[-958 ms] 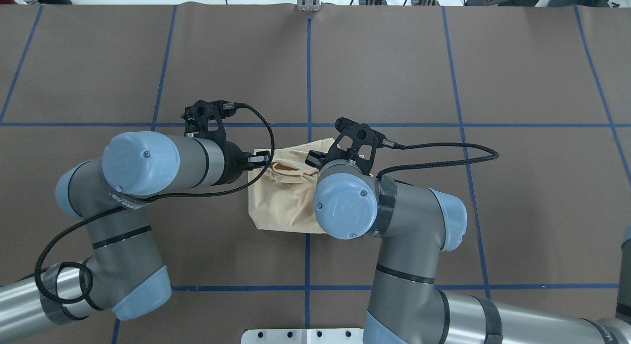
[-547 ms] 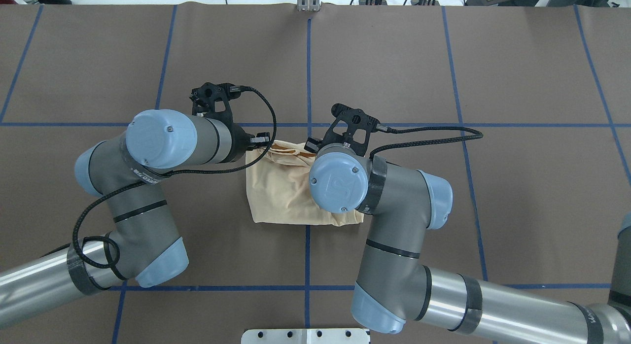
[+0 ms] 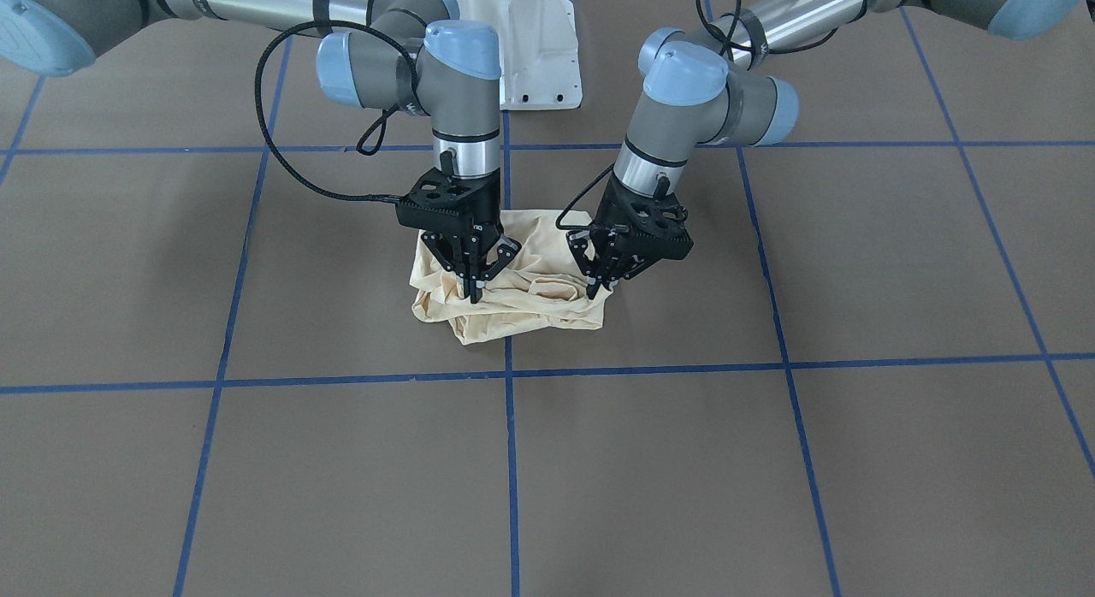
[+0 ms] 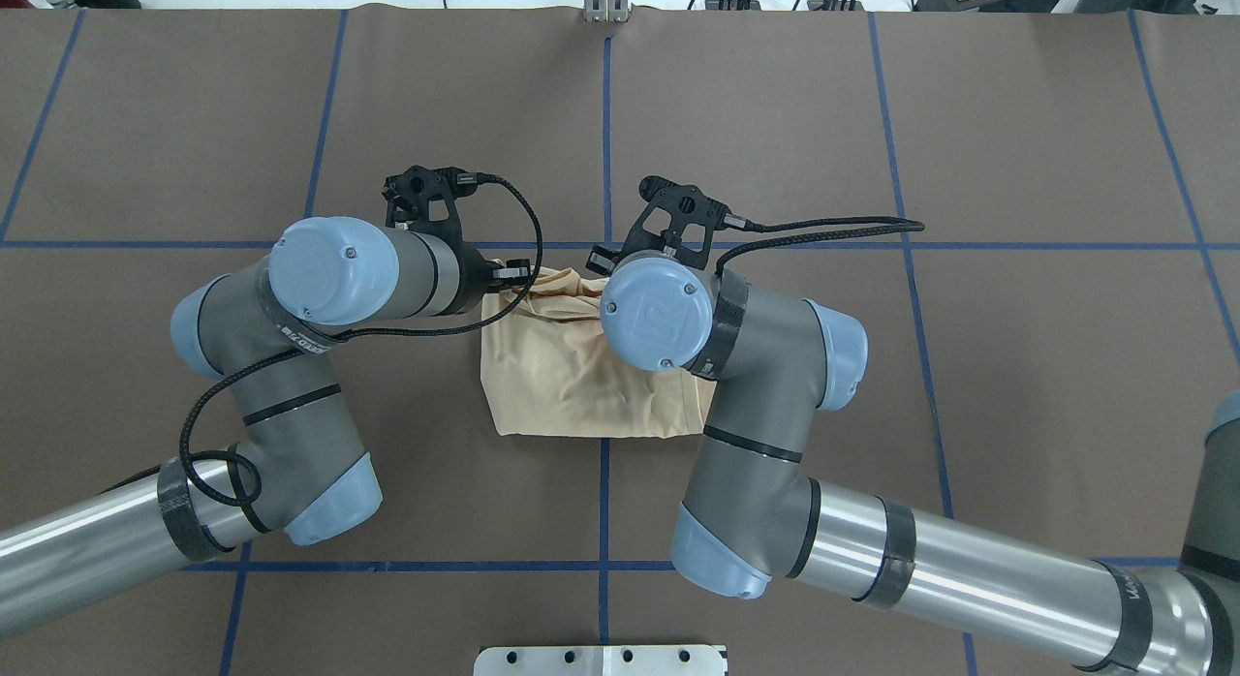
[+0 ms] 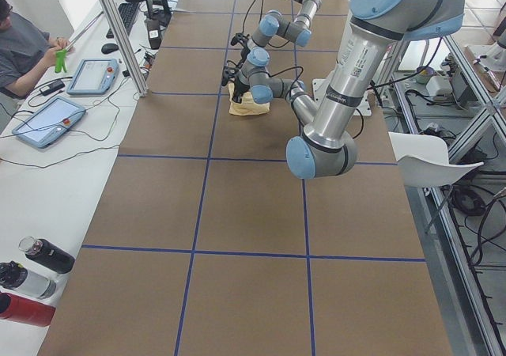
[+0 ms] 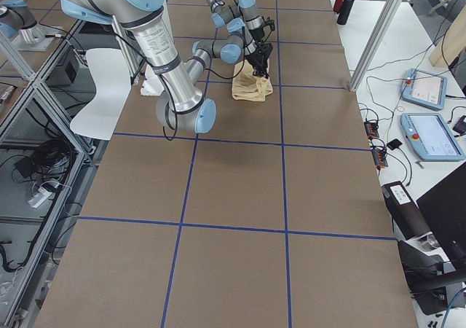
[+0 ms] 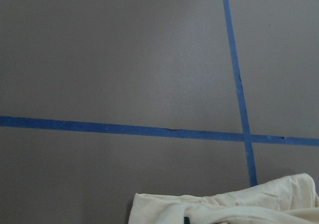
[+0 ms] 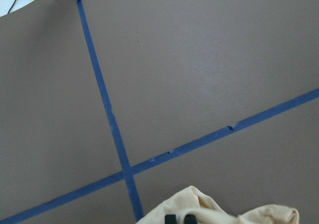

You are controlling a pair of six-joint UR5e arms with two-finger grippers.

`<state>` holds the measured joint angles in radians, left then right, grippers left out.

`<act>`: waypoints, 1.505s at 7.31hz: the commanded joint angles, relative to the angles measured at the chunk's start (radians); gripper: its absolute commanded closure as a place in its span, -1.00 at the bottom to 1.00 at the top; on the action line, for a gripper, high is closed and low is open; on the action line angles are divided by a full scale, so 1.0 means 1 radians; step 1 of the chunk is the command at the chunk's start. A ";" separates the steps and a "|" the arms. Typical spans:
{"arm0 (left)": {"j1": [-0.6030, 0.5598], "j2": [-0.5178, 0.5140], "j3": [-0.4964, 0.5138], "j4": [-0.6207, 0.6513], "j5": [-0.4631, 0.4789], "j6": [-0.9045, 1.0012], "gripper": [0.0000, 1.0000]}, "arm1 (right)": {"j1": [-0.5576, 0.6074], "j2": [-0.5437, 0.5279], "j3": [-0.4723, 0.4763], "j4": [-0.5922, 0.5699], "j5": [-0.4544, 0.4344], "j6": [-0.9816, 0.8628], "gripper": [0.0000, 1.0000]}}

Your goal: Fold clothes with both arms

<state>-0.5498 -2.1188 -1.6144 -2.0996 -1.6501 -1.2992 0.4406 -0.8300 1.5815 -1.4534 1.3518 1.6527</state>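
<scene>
The pale cream shirt [image 3: 522, 310] lies bunched in a small, partly folded heap at the table's middle; no print shows. It also shows in the overhead view [image 4: 562, 385]. My left gripper [image 3: 593, 291] is shut on the shirt's upper layer at one far corner. My right gripper [image 3: 473, 296] is shut on the cloth at the other far corner. Both hold the edge a little above the table. In the overhead view the left gripper [image 4: 511, 271] shows at the cloth's far-left corner; the right one is hidden under its wrist. Both wrist views show the cloth's edge [image 7: 224, 209] [image 8: 239, 216].
Blue tape lines [image 3: 510, 375] divide the brown table into a grid. The white pedestal base [image 3: 530, 50] stands behind the shirt. Tablets [image 5: 95, 75] and bottles [image 5: 39, 269] lie on the side desk, where a person sits.
Both grippers have moved away from the robot's base toward the far tape line, carrying the shirt's edge with them. The shirt's near edge has slid slightly the same way.
</scene>
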 commanded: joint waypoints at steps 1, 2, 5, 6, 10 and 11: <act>-0.033 -0.001 -0.007 -0.014 -0.051 0.085 -1.00 | 0.082 0.020 0.003 0.004 0.166 -0.077 -1.00; -0.086 0.009 -0.013 -0.013 -0.162 0.172 -1.00 | 0.105 0.032 0.009 0.001 0.235 -0.106 -1.00; -0.217 0.049 -0.022 -0.010 -0.285 0.421 -1.00 | 0.093 0.043 0.009 -0.004 0.245 -0.109 -1.00; -0.269 0.083 -0.025 -0.008 -0.331 0.489 -1.00 | 0.111 0.037 0.011 -0.024 0.286 -0.154 -1.00; -0.359 0.129 -0.029 -0.002 -0.397 0.654 -1.00 | 0.101 0.037 0.026 -0.074 0.297 -0.207 -1.00; -0.424 0.172 -0.029 0.000 -0.416 0.766 -1.00 | 0.160 0.023 0.067 -0.144 0.378 -0.299 -1.00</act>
<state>-0.9065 -1.9900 -1.6431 -2.1018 -2.0334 -0.6476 0.5473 -0.7933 1.6133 -1.5397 1.6580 1.4408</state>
